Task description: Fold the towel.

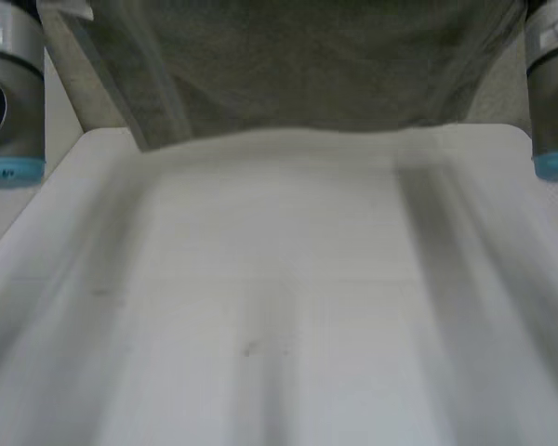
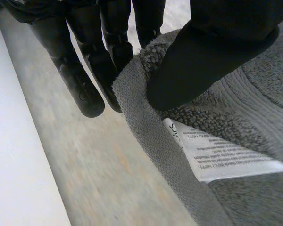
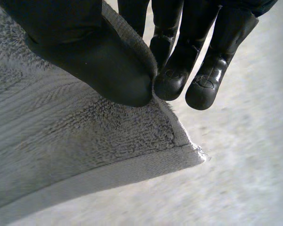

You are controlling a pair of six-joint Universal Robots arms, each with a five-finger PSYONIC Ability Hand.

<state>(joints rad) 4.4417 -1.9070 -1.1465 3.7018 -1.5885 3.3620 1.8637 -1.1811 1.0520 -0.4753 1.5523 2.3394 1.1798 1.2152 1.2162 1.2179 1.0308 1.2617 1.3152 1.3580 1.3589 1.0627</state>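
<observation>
Stretching out below everything in the head view, the white table (image 1: 279, 372) is the biggest thing there, w/ a rounded far corner on the right side. Over its far part hangs the towel (image 1: 307, 65), grey terry, spread wide btwn the two arms. Its lower edge runs across about at the table's far edge; whether it touches the top can't be told. The left arm (image 1: 9, 93) stands at one side of the cloth and the right arm (image 1: 553, 93) at the other, each grey w/ a light-blue cap.

In its wrist view the left hand (image 2: 212, 52) has its thumb pressed on one face of the towel, right at a hemmed edge nr a corner, w/ the fingers (image 2: 80, 84) straight on the other side, so the cloth is pinched btwn them. The right hand (image 3: 85, 52) grips much the same way: thumb on one face, fingers (image 3: 174, 80) behind the hem, cloth nipped just beside a corner whose tip sticks out past the fingertips. A grey-beige surface (image 3: 245, 179) lies beyond both corners.

Smallest is a white care label (image 2: 226, 155) w/ print too fine to read, at the hem just beside the left thumb, lying on the pile.
</observation>
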